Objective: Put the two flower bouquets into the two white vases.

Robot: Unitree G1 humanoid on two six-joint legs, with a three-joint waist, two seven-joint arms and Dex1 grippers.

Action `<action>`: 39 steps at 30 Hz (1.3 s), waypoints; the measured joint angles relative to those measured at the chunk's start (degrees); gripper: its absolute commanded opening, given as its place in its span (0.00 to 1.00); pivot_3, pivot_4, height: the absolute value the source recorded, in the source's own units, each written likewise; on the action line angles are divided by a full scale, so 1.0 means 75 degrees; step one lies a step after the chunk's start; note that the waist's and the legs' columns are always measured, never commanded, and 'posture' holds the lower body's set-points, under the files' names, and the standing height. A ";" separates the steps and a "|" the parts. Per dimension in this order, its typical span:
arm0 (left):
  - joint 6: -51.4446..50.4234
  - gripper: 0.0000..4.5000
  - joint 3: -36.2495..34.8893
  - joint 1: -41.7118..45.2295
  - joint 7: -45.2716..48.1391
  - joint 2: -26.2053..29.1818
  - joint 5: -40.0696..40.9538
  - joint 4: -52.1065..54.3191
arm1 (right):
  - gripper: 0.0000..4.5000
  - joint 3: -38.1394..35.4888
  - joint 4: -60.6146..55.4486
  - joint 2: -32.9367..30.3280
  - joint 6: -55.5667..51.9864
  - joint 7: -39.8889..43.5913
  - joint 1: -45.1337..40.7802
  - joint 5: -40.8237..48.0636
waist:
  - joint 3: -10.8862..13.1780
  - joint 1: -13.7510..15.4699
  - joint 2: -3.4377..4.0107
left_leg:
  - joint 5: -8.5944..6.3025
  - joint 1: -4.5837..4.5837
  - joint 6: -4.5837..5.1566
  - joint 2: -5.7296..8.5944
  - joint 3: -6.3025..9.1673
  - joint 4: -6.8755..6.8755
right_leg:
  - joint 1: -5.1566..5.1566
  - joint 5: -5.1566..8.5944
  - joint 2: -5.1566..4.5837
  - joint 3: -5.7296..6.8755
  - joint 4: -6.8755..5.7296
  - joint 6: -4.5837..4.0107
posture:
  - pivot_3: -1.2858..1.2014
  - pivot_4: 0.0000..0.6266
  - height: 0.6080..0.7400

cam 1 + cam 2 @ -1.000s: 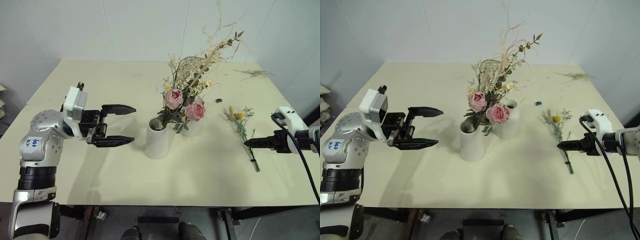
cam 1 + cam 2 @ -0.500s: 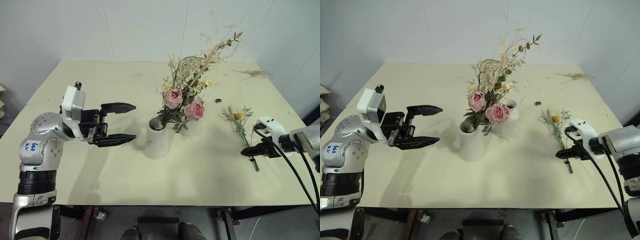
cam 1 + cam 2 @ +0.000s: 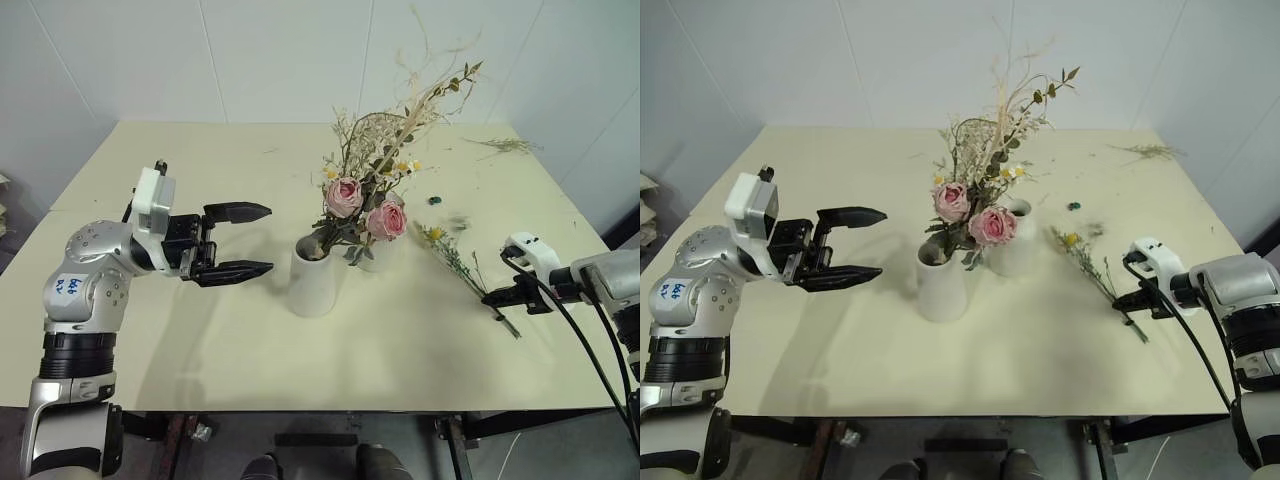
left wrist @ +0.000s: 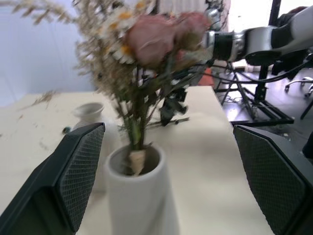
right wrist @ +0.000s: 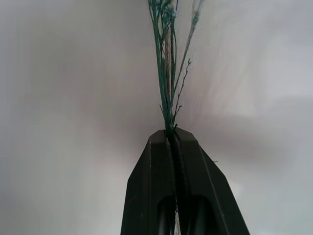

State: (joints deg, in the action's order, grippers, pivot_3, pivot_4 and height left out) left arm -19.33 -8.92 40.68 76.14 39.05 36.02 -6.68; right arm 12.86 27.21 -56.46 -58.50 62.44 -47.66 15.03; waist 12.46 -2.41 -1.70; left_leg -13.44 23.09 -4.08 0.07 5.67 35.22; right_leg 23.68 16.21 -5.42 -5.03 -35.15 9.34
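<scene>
Right hand low over the table's right side, fingers pinched tight on the stem end of the slim yellow bouquet, blooms angled toward the rounded vase. Left hand level above the table's left side, fingers spread wide and empty, aimed at the tapered vase with the rose bouquet standing in it. Small dark green bit and loose dried twigs farther back.

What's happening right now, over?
Right gripper shut on slim bouquet. Left gripper open beside rose bouquet in tapered vase. Bottle vase unfilled.
</scene>
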 measured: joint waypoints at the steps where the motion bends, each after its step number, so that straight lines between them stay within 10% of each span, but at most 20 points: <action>1: 0.0055 1.00 0.0082 0.0120 -0.0073 -0.0001 -0.0156 -0.0217 | 0.01 -0.0134 -0.0078 0.0024 0.0043 -0.0011 0.0022 0.0045 | 0.0000 -0.0001 0.0000 | 0.0000 0.0000 0.0000 0.0000 0.0000 0.0000 | 0.0000 0.0000 0.0000 0.0000 0.0000 0.0000 | 0.52 0.24 1.00; 18: 0.1520 1.00 0.0905 0.2420 -0.1455 -0.0885 -0.2439 -0.4085 | 0.01 -0.4260 -0.1679 0.2024 0.4362 -0.1612 0.0788 0.1289 | 0.0000 0.0085 0.0000 | 0.0001 0.0004 -0.0001 0.0003 0.0000 -0.0003 | 0.0000 -0.0005 -0.0001 0.0000 -0.0002 0.0010 | 0.52 0.24 1.00; 39: 0.1572 1.00 0.0933 0.2798 -0.1402 -0.1065 -0.2647 -0.4710 | 0.01 -0.3842 -0.0506 0.4609 0.6934 -0.1966 -0.0446 0.1685 | -0.0001 -0.0089 0.0001 | 0.0019 0.0000 -0.0012 0.0005 0.0011 -0.0007 | 0.0006 -0.0005 0.0000 0.0000 -0.0062 0.0009 | 0.52 0.24 1.00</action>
State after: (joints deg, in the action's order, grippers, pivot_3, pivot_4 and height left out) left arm -7.54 -1.92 61.67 65.62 31.07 16.17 -42.01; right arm -15.96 23.41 -21.90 -6.50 47.69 -51.01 27.67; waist 12.45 -3.08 -1.69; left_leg -13.29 23.09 -4.17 0.11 5.76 35.17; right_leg 23.72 16.17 -5.42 -5.03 -35.61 9.41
